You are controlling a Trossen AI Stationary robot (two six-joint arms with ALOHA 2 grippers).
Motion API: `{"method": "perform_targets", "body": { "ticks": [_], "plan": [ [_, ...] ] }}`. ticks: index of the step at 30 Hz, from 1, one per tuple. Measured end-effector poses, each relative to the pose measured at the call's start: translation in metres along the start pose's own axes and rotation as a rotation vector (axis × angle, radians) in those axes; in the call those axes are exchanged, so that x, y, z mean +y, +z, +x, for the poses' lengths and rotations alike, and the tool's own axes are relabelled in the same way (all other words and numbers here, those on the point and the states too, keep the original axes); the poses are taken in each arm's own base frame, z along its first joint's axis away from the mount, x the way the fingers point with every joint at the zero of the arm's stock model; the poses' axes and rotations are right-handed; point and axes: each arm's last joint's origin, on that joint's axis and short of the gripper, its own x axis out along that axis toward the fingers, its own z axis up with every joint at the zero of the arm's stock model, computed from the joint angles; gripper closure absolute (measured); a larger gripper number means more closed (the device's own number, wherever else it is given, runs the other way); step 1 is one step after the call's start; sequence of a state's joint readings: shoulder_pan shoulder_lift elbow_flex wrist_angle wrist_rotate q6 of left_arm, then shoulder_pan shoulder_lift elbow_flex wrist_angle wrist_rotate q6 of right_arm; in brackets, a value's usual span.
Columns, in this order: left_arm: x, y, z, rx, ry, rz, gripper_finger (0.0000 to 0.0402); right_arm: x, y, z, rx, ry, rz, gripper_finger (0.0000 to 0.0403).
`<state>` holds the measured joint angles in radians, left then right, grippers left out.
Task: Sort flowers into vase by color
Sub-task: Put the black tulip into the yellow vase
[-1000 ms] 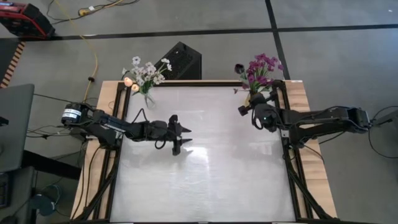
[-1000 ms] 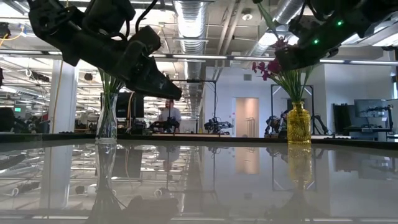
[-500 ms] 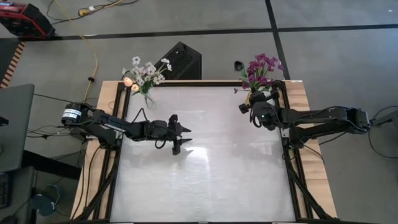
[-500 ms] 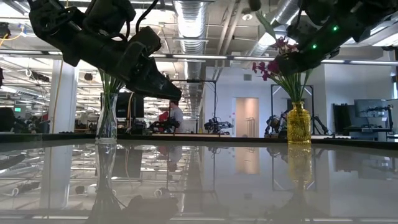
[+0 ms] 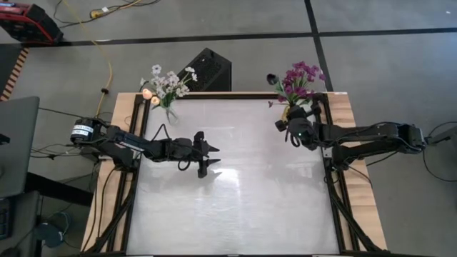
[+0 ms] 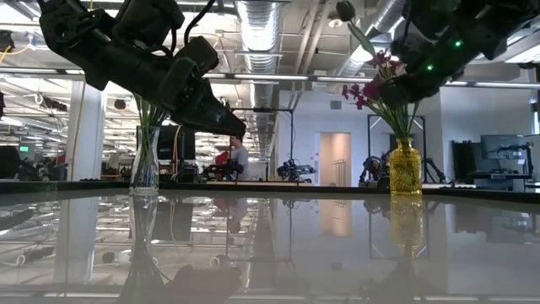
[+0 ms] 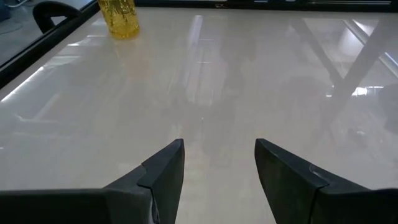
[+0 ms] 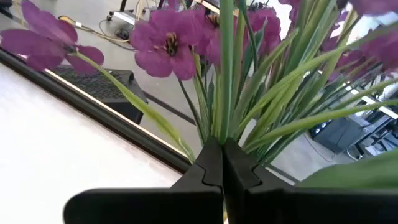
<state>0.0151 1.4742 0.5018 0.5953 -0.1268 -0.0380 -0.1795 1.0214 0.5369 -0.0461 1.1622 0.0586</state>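
Observation:
A yellow vase [image 6: 404, 167] at the table's far right corner holds purple flowers [image 5: 301, 77]. A clear vase [image 6: 145, 160] at the far left corner holds white blossoms [image 5: 170, 80] and peach buds [image 5: 148, 93]. My right gripper [image 8: 222, 146] hovers just above the yellow vase, shut on a green stem whose dark bud [image 5: 271, 77] tops it and stands above the purple bunch [image 6: 344, 10]. My left gripper [image 5: 208, 158] is open and hangs above the table's middle left, touching nothing. My right gripper pinches the dark-budded flower's green stem [image 8: 225, 118] between its two fingertips, well below the bud. The fingers lie across the stem, which rises tilted above them among the purple flowers. Whether its lower end reaches into the yellow vase is hidden by the gripper.
The white tabletop [image 5: 243, 185] lies bare between the two vases, framed by black rails [image 5: 335, 193]. A black box [image 5: 207, 70] sits on the floor beyond the far edge. A person [image 6: 239, 156] stands far back in the room.
My right gripper has shifted a little toward the yellow vase with the stem still in its hold, and the dark bud has sunk slightly in the low view. My left arm has kept still.

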Motion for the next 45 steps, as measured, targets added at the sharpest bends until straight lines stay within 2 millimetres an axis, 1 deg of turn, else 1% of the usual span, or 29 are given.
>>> {"method": "perform_targets", "body": {
  "ticks": [11, 18, 25, 32, 39, 45],
  "plan": [
    [0.000, 0.000, 0.000, 0.000, 0.000, 0.000, 0.0217, -0.002, -0.006, 0.003, 0.036, -0.018, 0.146, 0.0385],
    [-0.001, 0.000, 0.000, 0.001, -0.018, -0.001, 0.0217, -0.004, -0.011, 0.005, 0.069, -0.025, 0.178, 0.0385],
    [-0.001, 0.000, 0.000, 0.001, -0.018, -0.003, 0.0217, -0.004, -0.011, 0.004, 0.071, -0.006, 0.227, 0.0385],
    [0.000, 0.000, 0.000, 0.004, -0.017, -0.003, 0.0217, -0.014, -0.007, 0.005, 0.053, -0.046, 0.319, 0.0385],
    [0.000, 0.000, 0.000, 0.004, -0.016, -0.003, 0.0217, -0.026, -0.006, 0.013, 0.076, -0.071, 0.451, 0.0386],
    [0.000, 0.000, 0.000, 0.004, -0.016, -0.008, 0.0217, -0.028, -0.010, 0.023, 0.135, -0.031, 0.476, 0.0386]
  ]
}}
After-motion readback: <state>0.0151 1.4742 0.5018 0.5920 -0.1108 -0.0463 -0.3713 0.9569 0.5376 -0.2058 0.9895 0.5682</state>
